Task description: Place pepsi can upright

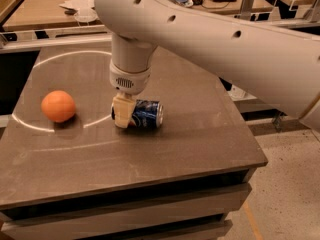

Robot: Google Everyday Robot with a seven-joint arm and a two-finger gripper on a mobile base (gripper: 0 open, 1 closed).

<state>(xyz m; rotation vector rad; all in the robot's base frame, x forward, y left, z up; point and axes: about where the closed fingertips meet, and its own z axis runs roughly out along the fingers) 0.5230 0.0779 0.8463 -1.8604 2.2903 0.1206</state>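
Note:
The pepsi can (148, 115) is dark blue and lies on its side on the dark grey table (190, 149), near the middle. My gripper (122, 113) hangs straight down from the big white arm (210, 39) and sits at the can's left end, covering that end. Whether it touches or holds the can does not show.
An orange (58, 105) rests on the table to the left of the gripper. A pale curved line (50, 129) runs across the tabletop. The table's right edge drops to a speckled floor (285, 184). Cluttered desks (55, 6) stand behind the table.

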